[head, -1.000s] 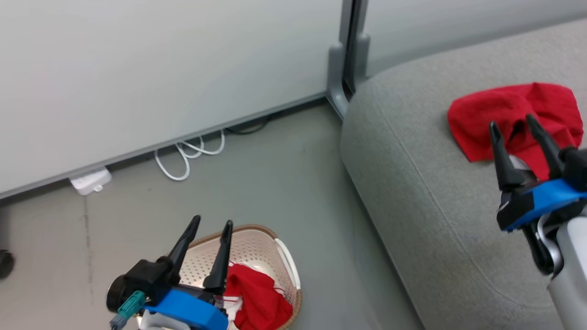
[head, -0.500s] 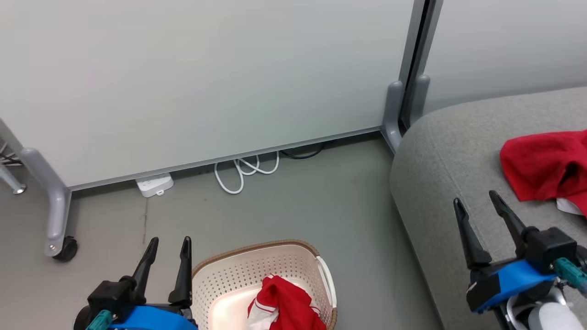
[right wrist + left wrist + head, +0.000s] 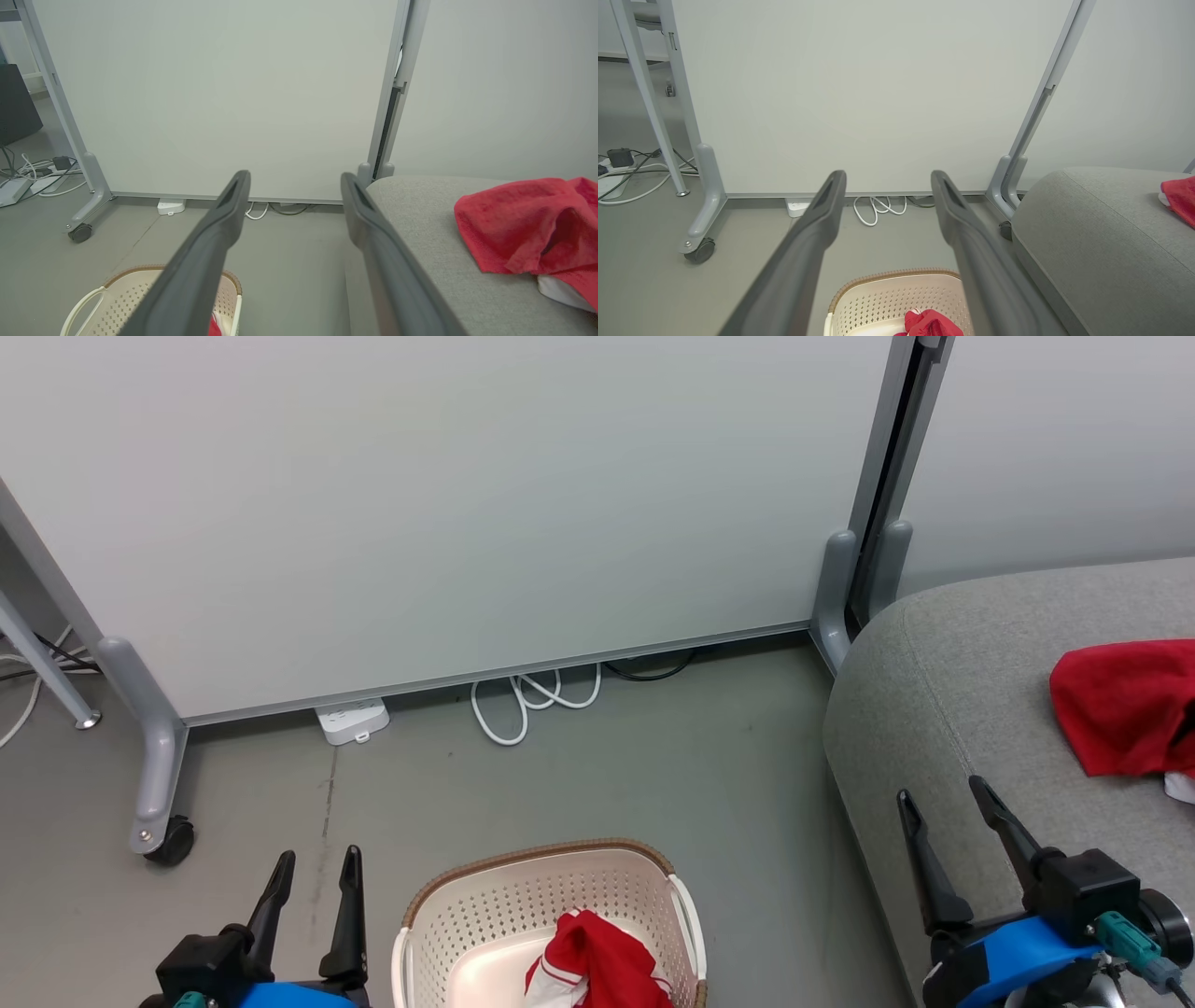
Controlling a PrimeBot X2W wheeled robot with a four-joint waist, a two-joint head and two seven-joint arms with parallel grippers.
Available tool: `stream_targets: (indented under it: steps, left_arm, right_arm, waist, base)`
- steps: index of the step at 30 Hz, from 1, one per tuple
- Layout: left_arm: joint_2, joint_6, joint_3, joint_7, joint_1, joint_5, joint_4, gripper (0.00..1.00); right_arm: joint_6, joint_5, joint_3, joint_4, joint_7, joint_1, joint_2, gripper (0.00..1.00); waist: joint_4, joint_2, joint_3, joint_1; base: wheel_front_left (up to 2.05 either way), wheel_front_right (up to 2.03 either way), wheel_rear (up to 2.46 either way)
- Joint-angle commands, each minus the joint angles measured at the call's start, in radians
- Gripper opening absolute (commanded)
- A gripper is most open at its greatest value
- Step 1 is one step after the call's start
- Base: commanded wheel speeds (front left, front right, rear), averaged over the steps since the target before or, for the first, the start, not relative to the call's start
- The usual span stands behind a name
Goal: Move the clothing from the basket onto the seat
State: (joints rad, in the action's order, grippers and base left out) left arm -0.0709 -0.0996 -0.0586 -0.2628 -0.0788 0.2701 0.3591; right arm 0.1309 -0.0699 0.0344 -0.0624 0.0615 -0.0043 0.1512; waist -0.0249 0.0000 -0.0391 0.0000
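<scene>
notably, head view shows the striped garment in the basket, right wrist view the red garment on the sofa; left pincer and right pincer gape empty, fingers up.

From where I stand, the head camera looks forward and down from above, taking in the floor, the foot of the white partition and, cut by the bottom edge, the basket; the seat comes in from the right. The left wrist camera sits lower and looks nearly level along the left end effector towards that partition, with the basket close beneath. The right wrist camera faces much the same way along the right end effector, seemingly nearer the seat, which spreads across its right side. All three share the partition, the coiled white cable at its foot, the basket and the seat's corner.
</scene>
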Motion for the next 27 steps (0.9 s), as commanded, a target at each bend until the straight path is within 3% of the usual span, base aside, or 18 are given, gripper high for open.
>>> stream_targets:
  steps: [1, 18, 27]
  left_arm:
    - [0.0, -0.005, 0.008, -0.003, 0.015, -0.006, 0.004, 1.0]
    - [0.011, -0.019, 0.024, -0.003, 0.019, -0.033, 0.011, 1.0]
    - [0.016, -0.025, -0.009, -0.003, -0.062, -0.032, 0.025, 1.0]
  right_arm:
    - [0.0, 0.008, 0.0, 0.004, -0.002, 0.017, -0.005, 1.0]
    - [0.0, 0.004, -0.014, 0.02, -0.016, 0.038, -0.014, 1.0]
    - [0.0, -0.001, 0.009, 0.066, -0.011, -0.05, -0.013, 1.0]
  waist:
    - [0.002, 0.0, -0.002, 0.0]
    - [-0.003, 0.0, 0.009, 0.0]
    - [-0.035, 0.0, 0.183, 0.0]
  base:
    - [0.0, 0.0, 0.0]
    - [0.0, 0.0, 0.0]
    - [0.0, 0.0, 0.0]
